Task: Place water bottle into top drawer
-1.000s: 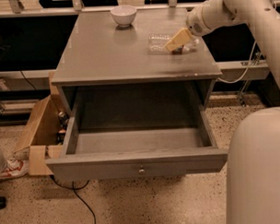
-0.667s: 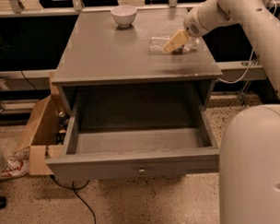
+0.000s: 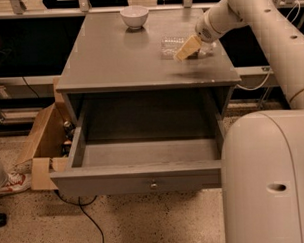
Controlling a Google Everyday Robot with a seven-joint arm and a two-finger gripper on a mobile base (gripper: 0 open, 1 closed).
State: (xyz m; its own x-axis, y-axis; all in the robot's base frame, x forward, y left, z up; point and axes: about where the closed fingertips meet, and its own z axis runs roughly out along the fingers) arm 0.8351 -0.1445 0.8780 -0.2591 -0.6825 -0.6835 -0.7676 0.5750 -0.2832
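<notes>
The water bottle [image 3: 170, 44] is clear plastic and lies on its side on the grey cabinet top [image 3: 120, 59], toward the back right. My gripper [image 3: 186, 49] hangs from the white arm [image 3: 223, 16] and sits right at the bottle's middle, covering part of it. The top drawer [image 3: 139, 177] is pulled out wide below the cabinet top, with its knob [image 3: 153, 184] facing me. Its inside shows nothing but the bare grey floor [image 3: 148, 152].
A white bowl [image 3: 134, 16] stands at the back of the cabinet top. Part of my white arm [image 3: 269, 179] fills the lower right, next to the drawer's right corner. An open cardboard box [image 3: 40, 142] and a black cable [image 3: 85, 216] lie on the floor at the left.
My gripper has shifted a little to the left and toward the front along the bottle. The bottle and the drawer have not moved.
</notes>
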